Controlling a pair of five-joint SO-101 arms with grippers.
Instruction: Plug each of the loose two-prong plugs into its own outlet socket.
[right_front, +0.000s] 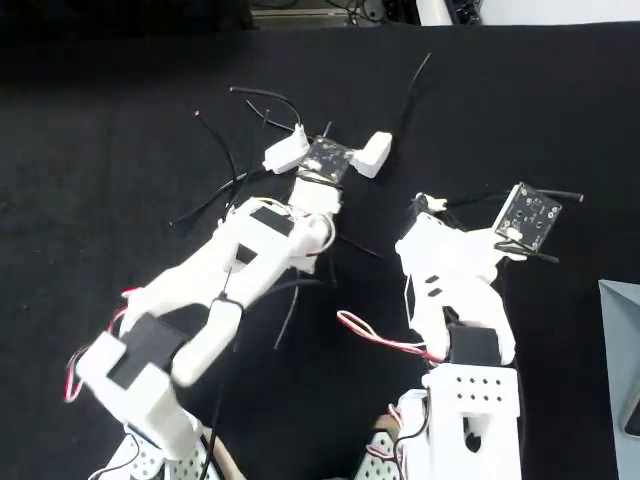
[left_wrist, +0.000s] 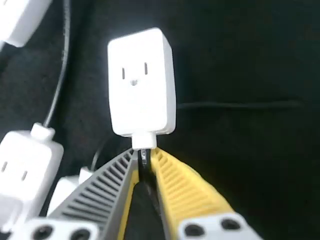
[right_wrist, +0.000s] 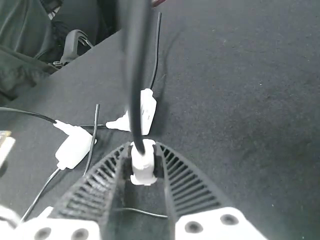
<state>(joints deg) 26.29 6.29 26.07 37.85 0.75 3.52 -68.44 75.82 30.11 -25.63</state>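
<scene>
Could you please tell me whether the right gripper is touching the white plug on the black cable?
Touching. The right wrist view shows the right gripper shut on the white plug, with both fingers pressed against its sides.

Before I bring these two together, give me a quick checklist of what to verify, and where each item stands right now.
1. The left tool is shut on the neck of the outlet socket: ok.
2. Socket slots uncovered: ok.
3. The right tool is shut on the plug: ok.
4. Prong orientation: cannot tell, the prongs are hidden.
5. Plug lined up with socket: not ok, the arm ends stand apart in the high view.
6. Slack in the black cord of the plug: cannot tell.
</scene>
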